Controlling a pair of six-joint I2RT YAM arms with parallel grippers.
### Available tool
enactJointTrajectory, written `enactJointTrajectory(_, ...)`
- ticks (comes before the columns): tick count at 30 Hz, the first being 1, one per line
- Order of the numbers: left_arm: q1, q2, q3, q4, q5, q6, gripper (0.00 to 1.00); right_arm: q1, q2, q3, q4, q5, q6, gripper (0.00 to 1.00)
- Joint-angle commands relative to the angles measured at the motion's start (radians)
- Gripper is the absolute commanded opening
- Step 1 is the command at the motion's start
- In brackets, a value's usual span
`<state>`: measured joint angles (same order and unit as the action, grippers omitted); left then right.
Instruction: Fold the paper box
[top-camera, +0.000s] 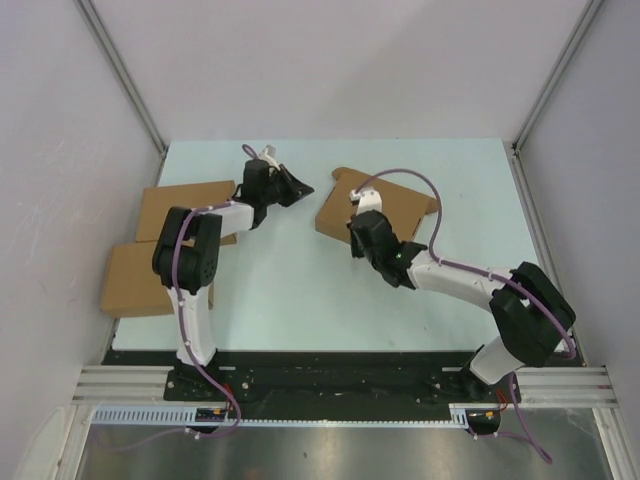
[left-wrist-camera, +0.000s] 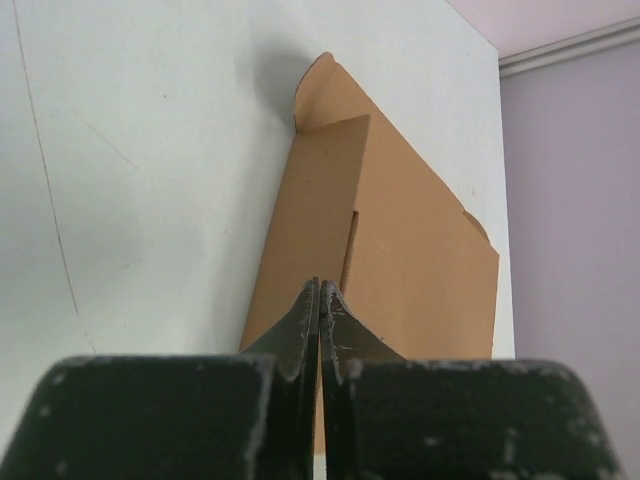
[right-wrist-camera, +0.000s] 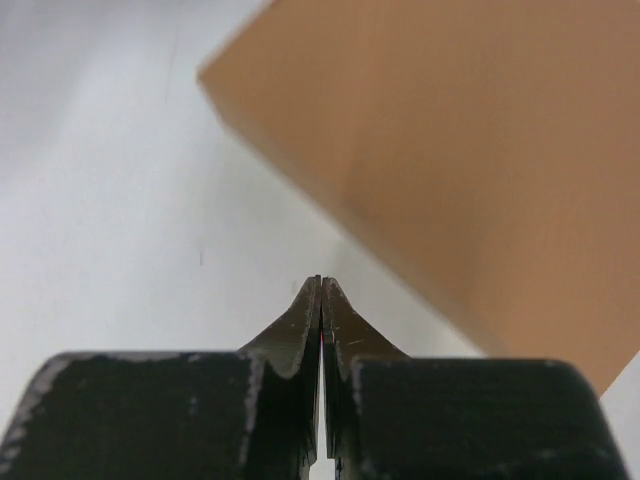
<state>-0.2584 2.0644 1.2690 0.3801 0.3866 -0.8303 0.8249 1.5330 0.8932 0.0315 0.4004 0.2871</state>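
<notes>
The paper box (top-camera: 400, 208) is a brown cardboard piece lying on the pale table, right of centre towards the back, with a rounded tab at its far left corner. My left gripper (top-camera: 306, 188) hovers to its left, pointing at it, shut and empty. In the left wrist view the paper box (left-wrist-camera: 400, 240) lies just beyond the closed left gripper (left-wrist-camera: 320, 285). My right gripper (top-camera: 356, 243) sits at the box's near-left edge, also shut on nothing. The right wrist view has the right gripper (right-wrist-camera: 320, 280) over bare table, with the paper box (right-wrist-camera: 480, 150) blurred at upper right.
Two flat brown cardboard boxes (top-camera: 185, 210) (top-camera: 140, 280) lie at the table's left edge, beside the left arm. Grey walls and aluminium posts enclose the table (top-camera: 300, 290) on three sides. A purple cable (top-camera: 420, 178) loops over the paper box.
</notes>
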Motion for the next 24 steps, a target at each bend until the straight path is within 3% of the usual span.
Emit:
enactJointTrajectory(1, 0.005, -0.090, -0.074, 0.016, -0.006, -0.010, 0.00, -0.066, 0.078, 0.141, 0.021, 0.037, -0.065, 0.00)
enactJointTrajectory(6, 0.004, -0.202, -0.177, 0.003, -0.032, 0.013, 0.00, -0.110, 0.157, 0.182, 0.007, 0.023, -0.046, 0.00)
enactJointTrajectory(11, -0.027, -0.294, -0.172, 0.002, -0.026, 0.124, 0.00, -0.110, 0.161, 0.177, -0.012, 0.035, -0.034, 0.00)
enactJointTrajectory(24, -0.169, -0.231, -0.105, -0.101, -0.046, 0.260, 0.00, -0.084, 0.200, 0.141, -0.027, 0.037, -0.008, 0.00)
